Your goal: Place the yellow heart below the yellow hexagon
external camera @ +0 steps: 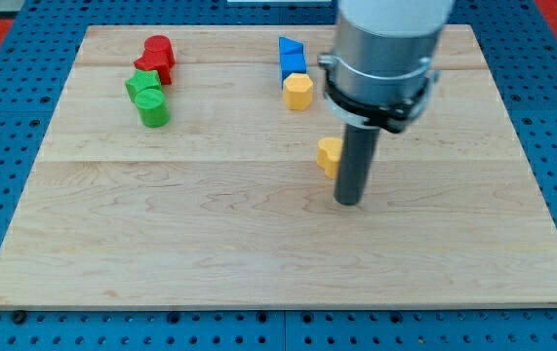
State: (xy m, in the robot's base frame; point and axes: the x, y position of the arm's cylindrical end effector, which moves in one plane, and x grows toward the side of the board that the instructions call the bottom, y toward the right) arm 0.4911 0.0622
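Yellow heart point(329, 155) sits near mid-board, partly hidden behind your rod, so its shape is only half readable. Yellow hexagon point(298, 91) is up toward the view's top, a bit to the view's left of the heart, touching or nearly touching the blue blocks point(292, 57) stacked just above it; how many blue pieces and what shapes, can't tell for sure.

My tip point(349, 202) rests on the wooden board point(161, 244), just to the view's right and slightly below the heart, rod side apparently against it or just beside it; contact can't be confirmed. No jaws on this rig, just the bare rod, so nothing to open or close and nothing gripped.

Progress, as a judgement: mostly there. Heart is already lower in the view than the hexagon, but offset to the view's right and with a clear gap between them. What's left looks like a short nudge toward the view's left so it lines up under the hexagon, maybe a touch upward to tighten the gap. You're on the right side for that push.

Watch out: pushing too far up could knock the hexagon into the blue blocks.

Far off at the view's upper left: red blocks point(158, 56) and green blocks point(148, 97), clustered, well apart from the action.
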